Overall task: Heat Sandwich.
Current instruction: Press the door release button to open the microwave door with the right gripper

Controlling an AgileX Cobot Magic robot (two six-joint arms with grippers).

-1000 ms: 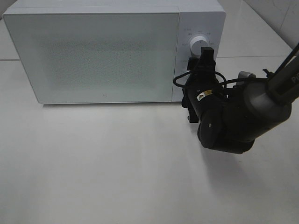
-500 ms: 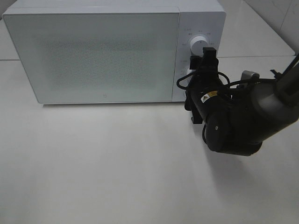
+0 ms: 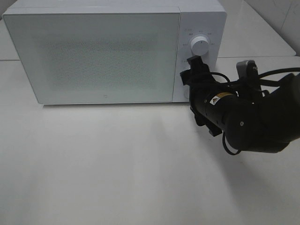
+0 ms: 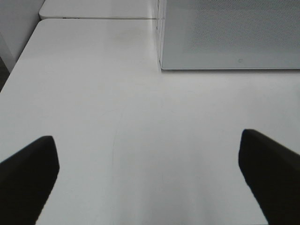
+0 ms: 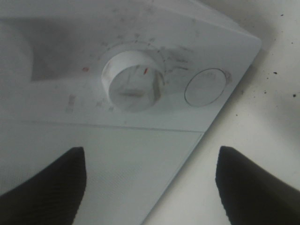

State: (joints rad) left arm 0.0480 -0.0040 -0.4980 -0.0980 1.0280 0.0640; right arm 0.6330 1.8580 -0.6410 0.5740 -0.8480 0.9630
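A plain white table (image 3: 117, 164) fills the room's working area, with a white microwave (image 3: 103, 51) set at its far edge, its frosted door (image 3: 93, 51) closed; from where I stand the sandwich is nowhere on show, neither on the table nor in either claw, and I cannot tell through that door whether it sits inside. The right gripper (image 3: 190, 65) reaches in to the control panel (image 3: 199, 23), just below the upper dial (image 3: 200, 45), its black arm angled in from the right; its wrist view looks straight at another dial (image 5: 133, 80) with a round button (image 5: 207, 86) beside it, and the two dark fingers (image 5: 51, 178) stand spread apart with nothing between them, close to the panel but not pinching either control; I judge it has just let go of the lower dial after turning it, which is why it is aimed so squarely at the panel. The left gripper (image 4: 145, 136) hangs over bare table to the left of the microwave, its claw spread wide and empty; held back like that, it seems parked out of the way, leaving the panel to the other arm.
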